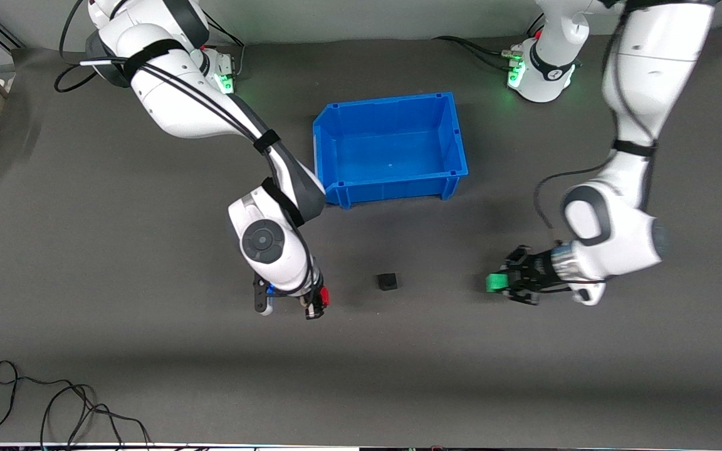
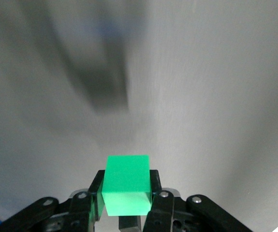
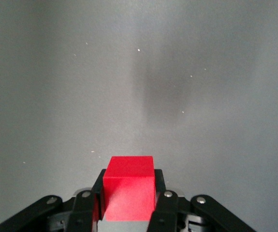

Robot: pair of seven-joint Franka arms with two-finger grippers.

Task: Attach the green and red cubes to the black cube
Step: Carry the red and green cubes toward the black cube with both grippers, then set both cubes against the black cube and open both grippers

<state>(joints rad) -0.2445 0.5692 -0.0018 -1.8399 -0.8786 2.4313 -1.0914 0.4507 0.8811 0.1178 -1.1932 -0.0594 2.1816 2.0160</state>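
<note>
**Two loaded claws flanking the black cube before assembly**

The black cube (image 1: 387,282) sits alone on the dark counter (image 1: 148,376) and serves as the landmark here. It lies nearer the front camera than the blue bin (image 1: 391,149), which appears empty.

The right claw (image 1: 317,304) is beside the black cube, toward the right arm's end of the counter, and is clamped on the red cube (image 1: 324,296). The right wrist view shows the red cube (image 3: 128,186) pinched between the two fingers (image 3: 159,193), its forward face left uncovered.

The left claw (image 1: 504,283) is beside the black cube toward the left arm's end, set somewhat farther off than the right one. It grips the green cube (image 1: 494,282); in the left wrist view the green cube (image 2: 126,184) likewise juts out past the fingers (image 2: 155,186).

Each coloured cube is held by two opposite sides, probably so that a free face can be pressed against the black cube. Holding the cubes on opposing flanks suggests attachment from both sides, each arm keeping to its own end. Neither coloured cube touches the black cube yet.
</note>
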